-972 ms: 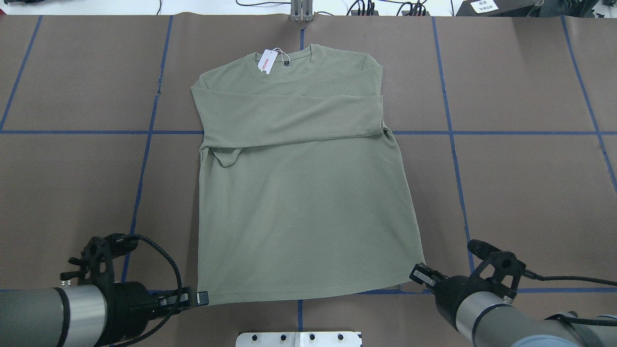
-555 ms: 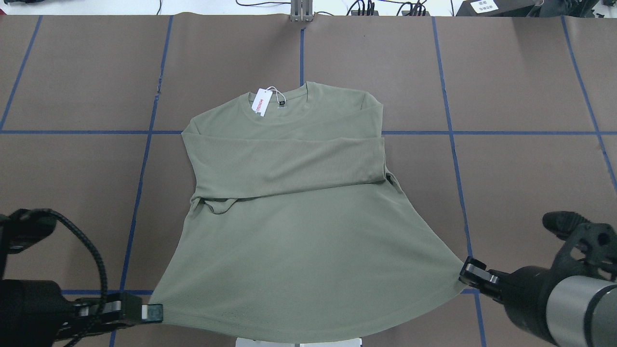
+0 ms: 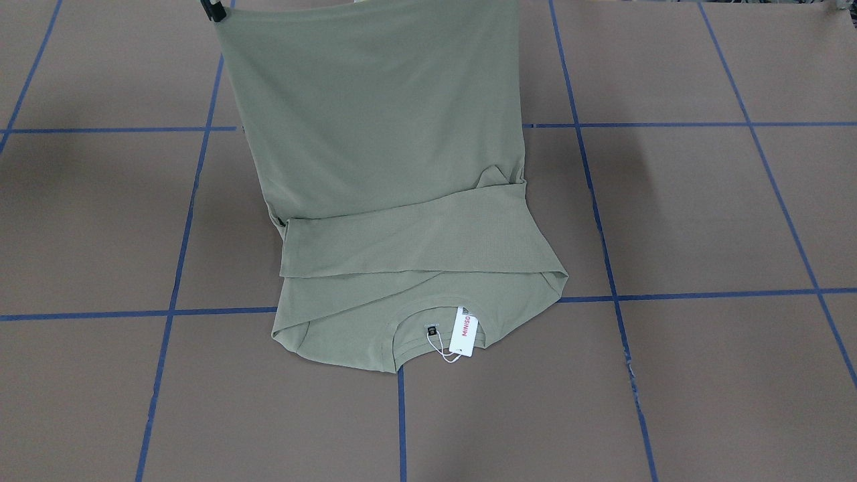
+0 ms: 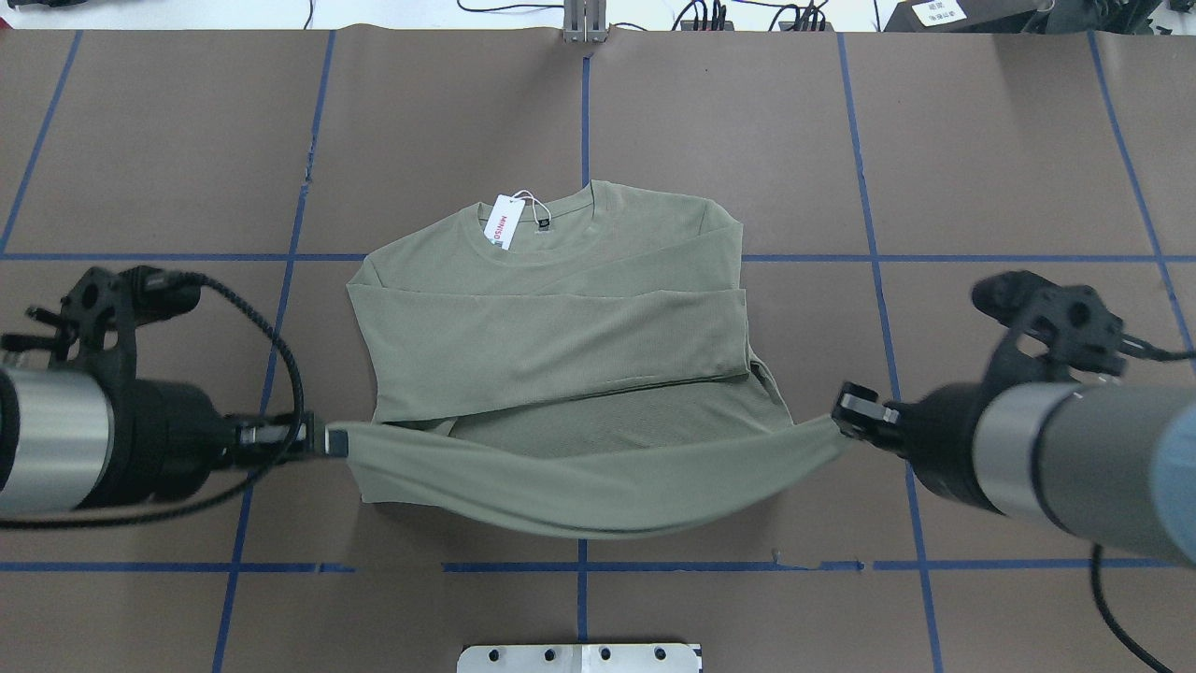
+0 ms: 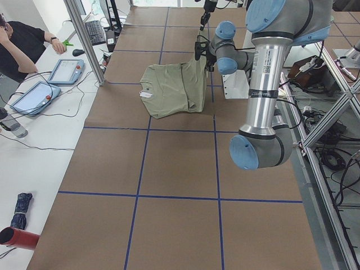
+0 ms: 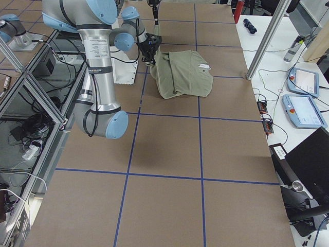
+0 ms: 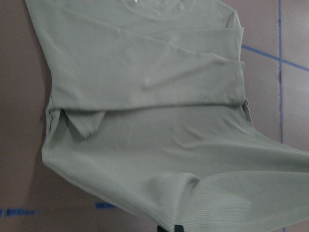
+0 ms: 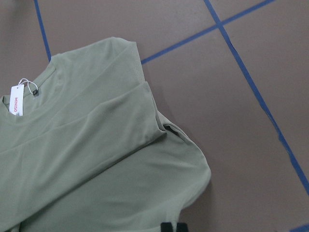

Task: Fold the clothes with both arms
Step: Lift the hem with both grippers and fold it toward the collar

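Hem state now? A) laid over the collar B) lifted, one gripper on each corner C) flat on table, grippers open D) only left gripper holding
B: left gripper and right gripper each pinch a hem corner of the shirt, the hem sagging between them off the table.

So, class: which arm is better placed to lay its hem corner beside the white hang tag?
Left, probably. The left claw grips the hem corner of the pale sage-green knit shirt on the side of the white paper hang tag; the right claw holds the far corner.
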You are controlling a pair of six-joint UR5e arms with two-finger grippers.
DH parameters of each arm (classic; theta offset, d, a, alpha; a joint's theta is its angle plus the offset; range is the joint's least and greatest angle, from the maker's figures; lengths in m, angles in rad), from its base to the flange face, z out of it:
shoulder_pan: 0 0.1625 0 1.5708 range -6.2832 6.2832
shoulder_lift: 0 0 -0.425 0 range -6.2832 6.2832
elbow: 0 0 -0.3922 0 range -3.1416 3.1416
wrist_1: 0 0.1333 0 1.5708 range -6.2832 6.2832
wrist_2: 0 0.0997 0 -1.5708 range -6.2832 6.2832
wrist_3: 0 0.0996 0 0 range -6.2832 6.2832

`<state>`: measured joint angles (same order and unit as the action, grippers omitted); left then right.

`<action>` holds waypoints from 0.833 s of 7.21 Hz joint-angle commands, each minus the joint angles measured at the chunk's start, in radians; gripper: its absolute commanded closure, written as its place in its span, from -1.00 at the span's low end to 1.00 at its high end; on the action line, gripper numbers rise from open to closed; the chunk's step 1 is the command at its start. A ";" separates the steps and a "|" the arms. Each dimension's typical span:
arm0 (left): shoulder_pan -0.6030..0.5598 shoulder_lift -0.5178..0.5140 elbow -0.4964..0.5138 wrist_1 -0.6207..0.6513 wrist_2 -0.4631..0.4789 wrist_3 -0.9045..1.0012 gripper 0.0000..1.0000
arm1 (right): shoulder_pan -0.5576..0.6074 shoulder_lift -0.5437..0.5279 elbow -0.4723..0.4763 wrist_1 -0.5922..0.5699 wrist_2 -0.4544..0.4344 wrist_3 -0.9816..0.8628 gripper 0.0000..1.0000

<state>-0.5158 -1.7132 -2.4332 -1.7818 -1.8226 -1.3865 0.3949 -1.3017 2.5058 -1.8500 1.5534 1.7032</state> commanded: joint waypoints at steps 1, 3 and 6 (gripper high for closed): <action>-0.163 -0.031 0.145 -0.002 -0.004 0.173 1.00 | 0.164 0.191 -0.288 0.017 0.058 -0.147 1.00; -0.271 -0.178 0.342 -0.001 -0.007 0.278 1.00 | 0.244 0.273 -0.420 0.043 0.071 -0.223 1.00; -0.285 -0.265 0.569 -0.062 0.002 0.317 1.00 | 0.361 0.465 -0.847 0.227 0.100 -0.278 1.00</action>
<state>-0.7980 -1.9372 -1.9612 -1.8078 -1.8237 -1.0753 0.7083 -0.9034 1.8516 -1.7398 1.6356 1.4503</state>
